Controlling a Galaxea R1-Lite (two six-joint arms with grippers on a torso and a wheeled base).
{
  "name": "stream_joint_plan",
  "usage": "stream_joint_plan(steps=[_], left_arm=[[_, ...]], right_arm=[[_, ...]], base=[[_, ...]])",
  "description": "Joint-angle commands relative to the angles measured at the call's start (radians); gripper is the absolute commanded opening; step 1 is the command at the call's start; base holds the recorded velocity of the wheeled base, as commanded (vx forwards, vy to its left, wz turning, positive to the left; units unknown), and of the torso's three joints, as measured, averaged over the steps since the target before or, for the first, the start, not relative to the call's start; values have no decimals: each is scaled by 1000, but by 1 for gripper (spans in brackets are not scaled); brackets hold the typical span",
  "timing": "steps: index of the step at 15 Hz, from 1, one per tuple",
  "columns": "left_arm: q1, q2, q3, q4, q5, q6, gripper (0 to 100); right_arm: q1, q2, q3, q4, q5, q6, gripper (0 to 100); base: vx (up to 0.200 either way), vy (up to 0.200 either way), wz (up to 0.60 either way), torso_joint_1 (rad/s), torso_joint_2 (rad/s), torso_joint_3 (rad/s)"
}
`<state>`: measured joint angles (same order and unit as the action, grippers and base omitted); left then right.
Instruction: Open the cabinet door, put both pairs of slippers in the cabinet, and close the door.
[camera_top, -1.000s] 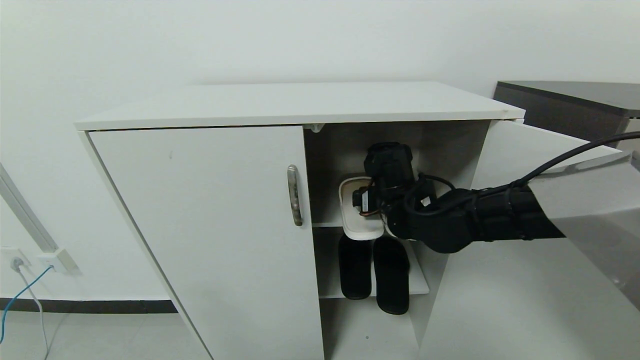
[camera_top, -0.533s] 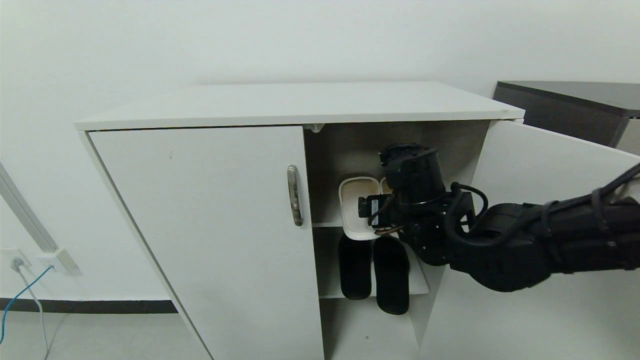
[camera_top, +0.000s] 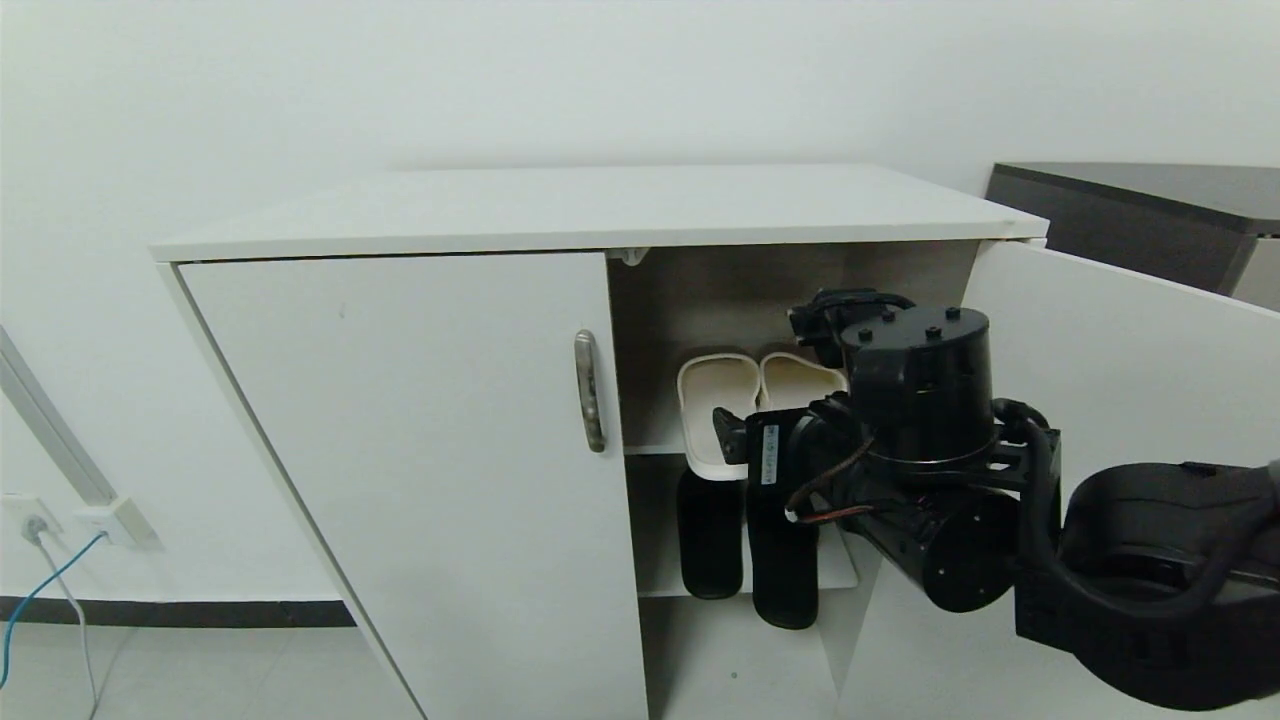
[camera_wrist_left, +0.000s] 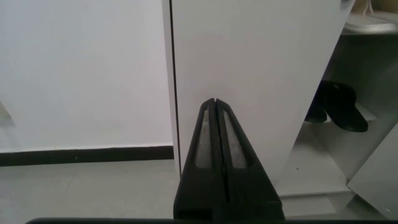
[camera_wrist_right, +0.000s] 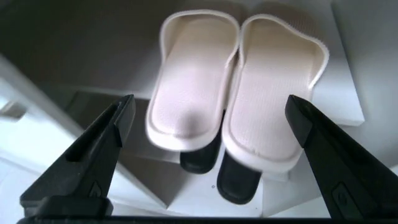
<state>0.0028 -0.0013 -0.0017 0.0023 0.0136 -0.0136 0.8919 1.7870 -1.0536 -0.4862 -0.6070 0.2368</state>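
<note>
both pairs of slippers shelved in the open cabinet, right pincer released in front of the white pair

the white flat-topped wooden cabinet has its right door swung open and its left door, with an upright metal bar handle, closed. the pair of white foam slippers lies side by side, touching, on the upper shelf, their near ends hanging over its front edge. the pair of black rubber slippers lies directly below on the lower shelf, the right one jutting past the front edge. the right pincer is just outside the opening, facing the white pair, fingers spread wide and grasping nothing. the left pincer is clenched with its fingers pressed together and empty, pointing at the closed left door near its outer edge.
</note>
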Motion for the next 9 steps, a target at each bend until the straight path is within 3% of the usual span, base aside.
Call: stream_joint_plan(steps=[1,3,4,9], left_arm=[[0,1,0,-1,0,0,0],[0,1,0,1,0,0,0],[0,1,0,1,-1,0,0],[0,1,0,1,-1,0,0]], right_arm=[[19,-18,9,0,3,-1,100],[35,-17,17,0,6,-1,100],[38,-18,17,-2,6,-1,0],[47,-31,37,0,6,-2,0]], base=[[0,0,0,0,0,0],[0,0,0,0,0,0],[0,0,0,0,0,0],[0,0,0,0,0,0]])
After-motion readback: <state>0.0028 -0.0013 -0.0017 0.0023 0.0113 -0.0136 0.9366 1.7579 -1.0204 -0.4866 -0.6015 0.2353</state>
